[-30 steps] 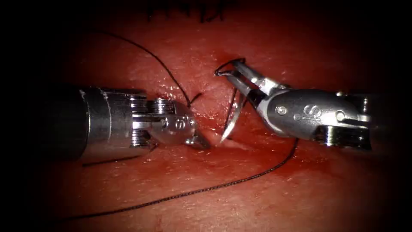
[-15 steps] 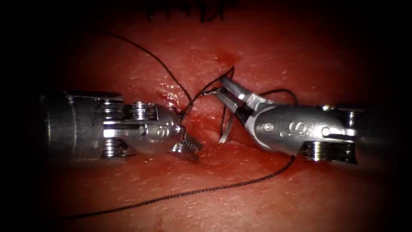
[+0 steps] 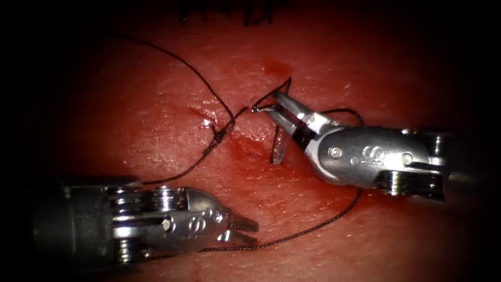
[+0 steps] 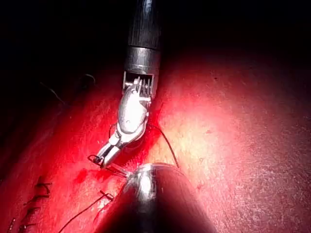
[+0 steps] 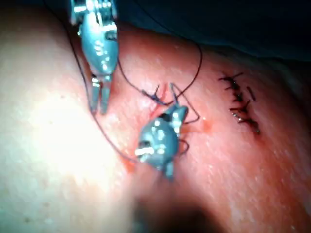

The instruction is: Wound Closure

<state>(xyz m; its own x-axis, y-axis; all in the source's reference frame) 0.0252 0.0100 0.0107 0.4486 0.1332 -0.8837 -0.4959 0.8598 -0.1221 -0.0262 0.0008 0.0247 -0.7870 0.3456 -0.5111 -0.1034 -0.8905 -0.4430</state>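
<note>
The right tool [image 3: 269, 104] is seen at the right of the cut [image 3: 245, 138], its jaws gripping the needle near its thread [image 3: 198, 78] end, close to where the strand meets the knot-like crossing [image 3: 222, 133] at the wound; the needle [image 3: 277, 149] is seen hanging below those jaws, out of the tissue [image 3: 156, 136]. The left tool [image 3: 245, 232] lies low at the left, well apart from the cut, its jaws slightly spread and nothing held, with a run of thread passing just under its tips. The same spread jaws of the left tool [image 5: 99, 99] are confirmed in the right wrist view, and a finished row of stitches [image 5: 240, 104] is noted further along. Three risks are judged. The free needle point could scratch or snag the tissue if the right tool is lowered. The strand could fray or part if pulled hard. The loose loop near the left tool could be caught by its spread jaws and tangled. Against the earlier frames, the left tool is found withdrawn from the wound edge toward the lower left, the thread at the crossing is seen lying slack in a curve, and the right tool is little moved in the last half second.
</note>
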